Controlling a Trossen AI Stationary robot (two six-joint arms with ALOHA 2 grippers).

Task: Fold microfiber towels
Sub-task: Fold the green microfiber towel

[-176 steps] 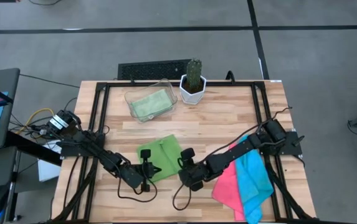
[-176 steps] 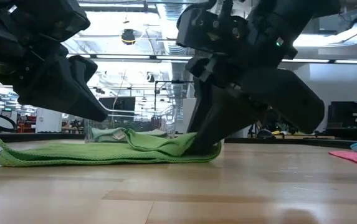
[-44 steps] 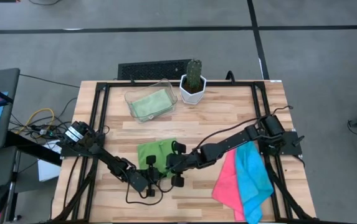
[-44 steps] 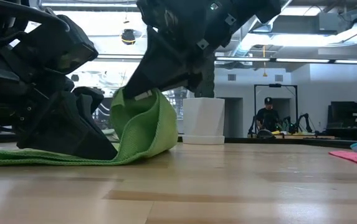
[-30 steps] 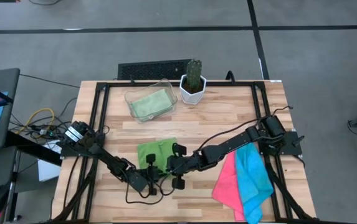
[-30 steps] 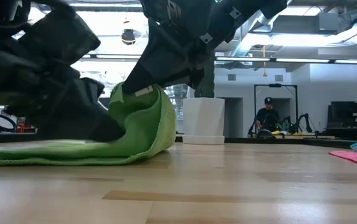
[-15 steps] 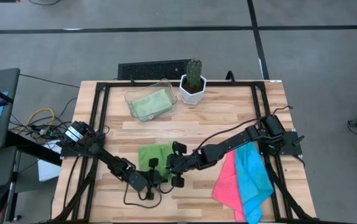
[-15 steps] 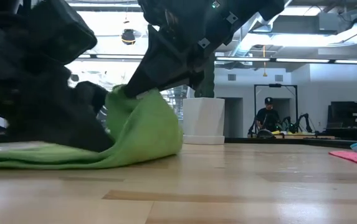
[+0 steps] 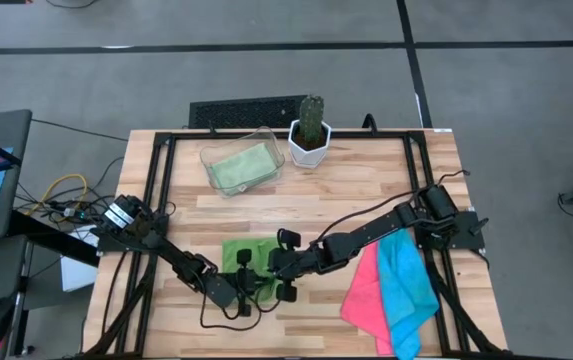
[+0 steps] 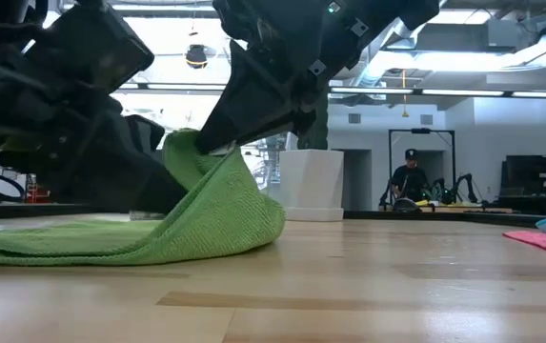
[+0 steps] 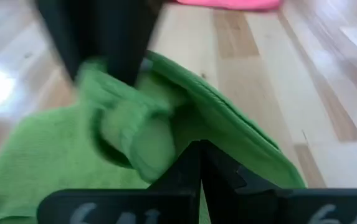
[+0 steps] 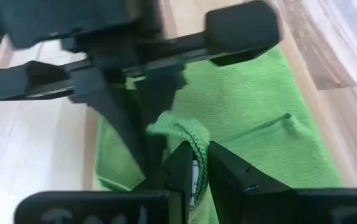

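Note:
A bright green towel (image 9: 250, 250) lies on the wooden table near the front, with one part raised off it (image 10: 217, 195). My right gripper (image 9: 274, 266) is shut on that raised part, just right of the towel. My left gripper (image 9: 249, 283) is at the towel's near edge with its fingers shut (image 11: 200, 149). A hot pink towel (image 9: 364, 290) and a cyan towel (image 9: 406, 285) lie flat on the table at the right. A pale green towel (image 9: 241, 165) lies in the clear tray. My left gripper comes low and slanting from the table's near left, its shut fingertips on the green towel (image 11: 166, 140) close beside the raised part. The fingers hide the place of contact, so which edge or layer they have cannot be told. My right gripper pinches a hemmed edge of the green towel (image 12: 195, 144) between its two fingers, coming from the table's right and slanting down. The held edge is lifted clear (image 10: 189, 143). The cloth slopes down from it to the table, where the rest lies flat.
The clear plastic tray (image 9: 266, 140) and a white pot with a cactus (image 9: 309, 135) stand at the back of the table. Black frame rails run along the table's left and right sides. A person stands far off in the room (image 10: 408, 176).
My right gripper has closed on the green towel's edge and raised it. The cloth that lay low beside it now slopes up to it. My left gripper has come down slightly at the towel's near edge.

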